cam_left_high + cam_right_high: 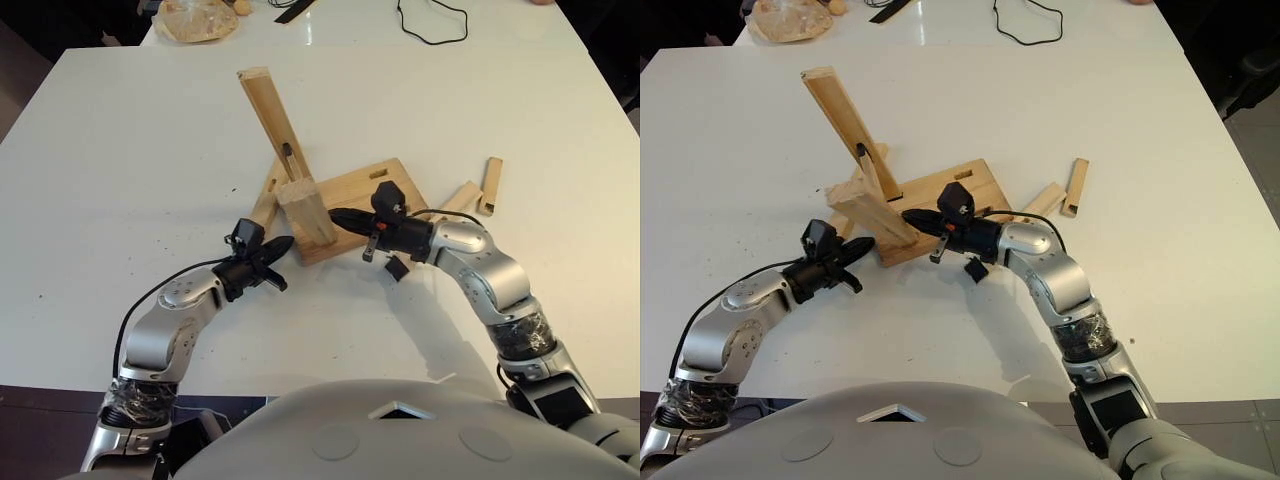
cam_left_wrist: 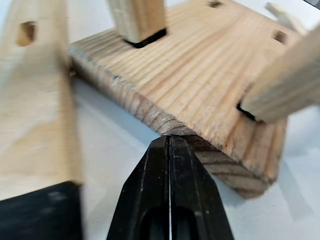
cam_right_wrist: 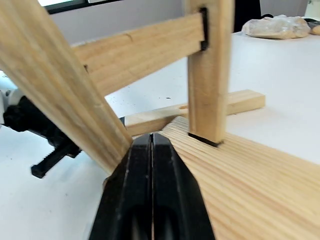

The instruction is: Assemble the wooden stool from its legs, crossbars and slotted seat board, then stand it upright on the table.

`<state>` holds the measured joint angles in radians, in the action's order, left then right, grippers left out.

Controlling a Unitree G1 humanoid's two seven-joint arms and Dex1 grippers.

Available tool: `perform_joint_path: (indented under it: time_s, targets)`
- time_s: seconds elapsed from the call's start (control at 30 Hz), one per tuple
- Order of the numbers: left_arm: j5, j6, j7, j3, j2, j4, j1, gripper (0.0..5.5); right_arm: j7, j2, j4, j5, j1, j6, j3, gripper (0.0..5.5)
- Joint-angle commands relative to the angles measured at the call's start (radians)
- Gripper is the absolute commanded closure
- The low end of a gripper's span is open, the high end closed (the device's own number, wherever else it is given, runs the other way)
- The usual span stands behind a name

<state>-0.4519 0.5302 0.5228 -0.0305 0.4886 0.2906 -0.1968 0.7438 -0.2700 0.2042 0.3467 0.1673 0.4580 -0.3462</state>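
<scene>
Right gripper (image 1: 337,215), fingers together, empty, tip above seat board (image 1: 352,192); left gripper (image 1: 280,246) likewise at its near corner. Board lies on the bench (image 1: 120,150), two legs (image 1: 272,105) slotted in, leaning; a shove could lever them out.

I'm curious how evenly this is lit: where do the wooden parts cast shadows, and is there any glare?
Left eye view: even light, the white table bright, no harsh glare. Left wrist view: a soft grey shadow lies on the table under the seat board.
</scene>
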Motion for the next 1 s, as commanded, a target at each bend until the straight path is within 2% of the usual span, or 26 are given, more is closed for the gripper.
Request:
perform_joint_path:
  time_s: [0.03, 0.2, 0.37, 0.5, 0.63, 0.8, 1.0]
  targets:
    - [-0.020, 0.011, 0.029, 0.062, 0.029, 0.008, -0.001, 5.50, 0.005, -0.024, 0.034, 0.015, -0.004, 0.002, 0.041, 5.49]
    - [-0.215, 0.087, 0.084, 0.169, 0.018, 0.150, -0.062, 5.50, 0.067, -0.114, -0.145, -0.013, 0.117, -0.097, 0.163, 5.49]
    - [-0.418, 0.200, 0.148, 0.150, 0.039, 0.329, -0.219, 5.50, 0.034, -0.100, -0.659, -0.165, 0.429, -0.300, 0.164, 5.49]
    - [-0.363, 0.214, 0.152, 0.069, 0.046, 0.287, -0.172, 5.50, -0.036, -0.029, -1.053, -0.275, 0.622, -0.444, 0.132, 5.49]
    - [-0.218, 0.178, 0.136, -0.076, 0.011, 0.146, -0.084, 5.50, -0.074, 0.034, -1.285, -0.374, 0.729, -0.499, 0.076, 5.49]
    - [-0.060, 0.117, 0.099, -0.191, -0.025, 0.002, -0.011, 5.50, -0.035, 0.046, -1.439, -0.492, 0.792, -0.545, 0.011, 5.49]
    - [0.010, 0.072, 0.035, -0.184, -0.082, -0.098, 0.056, 5.50, 0.123, -0.013, -1.485, -0.582, 0.790, -0.618, -0.026, 5.49]
